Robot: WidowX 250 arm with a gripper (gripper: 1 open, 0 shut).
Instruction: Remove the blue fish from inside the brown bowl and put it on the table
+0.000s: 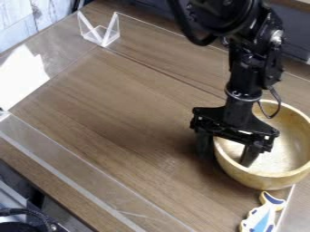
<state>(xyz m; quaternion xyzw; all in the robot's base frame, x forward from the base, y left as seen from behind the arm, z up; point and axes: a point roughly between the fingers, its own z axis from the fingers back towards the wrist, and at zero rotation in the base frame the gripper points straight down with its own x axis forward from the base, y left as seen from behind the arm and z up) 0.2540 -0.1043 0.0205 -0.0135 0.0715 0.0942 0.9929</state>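
Note:
The brown bowl (276, 170) sits at the right edge of the table (121, 118); what I can see of its inside holds nothing. My gripper (227, 148) points straight down and is open, straddling the bowl's left rim. One finger (202, 142) is outside the wall and the other is inside. Only the bowl's left wall and rim are between the fingers. The blue fish (262, 218) lies on the table just in front of the bowl, at the bottom edge of the view and partly cut off.
A clear plastic stand (100, 29) is at the back left. A white sheet (18, 74) lies at the left edge. The glossy cover's edge runs along the front left, with a dark object (14, 219) beyond it.

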